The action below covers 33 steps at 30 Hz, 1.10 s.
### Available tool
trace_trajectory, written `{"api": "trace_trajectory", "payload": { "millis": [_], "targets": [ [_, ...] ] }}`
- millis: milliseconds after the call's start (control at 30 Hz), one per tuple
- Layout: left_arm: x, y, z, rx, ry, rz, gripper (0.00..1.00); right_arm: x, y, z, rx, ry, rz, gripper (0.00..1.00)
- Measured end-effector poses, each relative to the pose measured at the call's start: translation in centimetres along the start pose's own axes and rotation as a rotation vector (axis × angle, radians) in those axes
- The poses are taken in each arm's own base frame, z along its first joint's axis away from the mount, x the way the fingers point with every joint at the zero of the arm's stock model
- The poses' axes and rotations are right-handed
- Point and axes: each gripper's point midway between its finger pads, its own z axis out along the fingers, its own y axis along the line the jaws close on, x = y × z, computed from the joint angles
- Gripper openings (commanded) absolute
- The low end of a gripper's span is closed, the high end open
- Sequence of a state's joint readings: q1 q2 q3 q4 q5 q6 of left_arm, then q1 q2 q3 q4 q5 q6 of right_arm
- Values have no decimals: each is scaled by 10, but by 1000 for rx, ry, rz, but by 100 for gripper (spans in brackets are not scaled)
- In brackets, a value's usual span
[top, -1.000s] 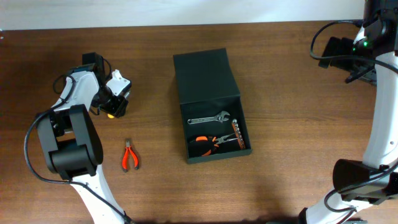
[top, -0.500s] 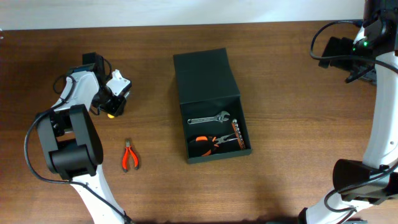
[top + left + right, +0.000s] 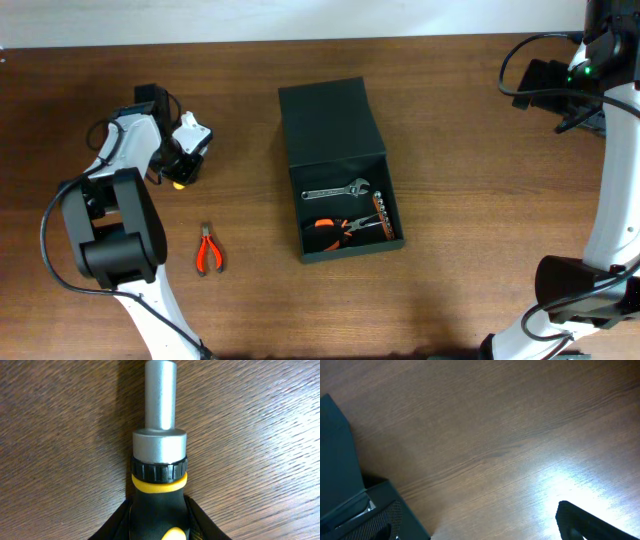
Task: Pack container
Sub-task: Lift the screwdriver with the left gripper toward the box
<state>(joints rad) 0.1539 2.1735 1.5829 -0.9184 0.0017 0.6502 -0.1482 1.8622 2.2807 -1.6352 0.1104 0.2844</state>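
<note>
black-yellow screwdriver (image 3: 159, 507), steel shaft (image 3: 160, 395), wooden table (image 3: 255, 435)

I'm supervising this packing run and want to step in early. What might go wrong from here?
1. The left gripper flanks only the round handle of the screwdriver. Its metal shaft juts forward, so the tool may tilt or slip when lifted.
2. The container already holds a wrench and pliers. The screwdriver may land on top of them and keep the lid from shutting.
</note>
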Motion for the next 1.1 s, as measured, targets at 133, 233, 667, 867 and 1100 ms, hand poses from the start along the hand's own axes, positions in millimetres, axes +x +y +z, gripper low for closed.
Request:
{"api": "trace_trajectory", "payload": {
  "millis": [133, 233, 667, 867, 1100],
  "targets": [
    [-5, -6, -1, 1, 3, 16, 2, 0, 0, 0, 0, 0, 0, 99],
    [-11, -12, -3, 5, 8, 35, 2, 0, 0, 0, 0, 0, 0, 99],
    [-54, -15, -66, -42, -36, 102, 2, 0, 0, 0, 0, 0, 0, 99],
    [-78, -27, -113, -71, -77, 153, 2, 0, 0, 0, 0, 0, 0, 99],
    [-116, -82, -179, -109, -165, 319, 2, 0, 0, 0, 0, 0, 0, 99]
  ]
}}
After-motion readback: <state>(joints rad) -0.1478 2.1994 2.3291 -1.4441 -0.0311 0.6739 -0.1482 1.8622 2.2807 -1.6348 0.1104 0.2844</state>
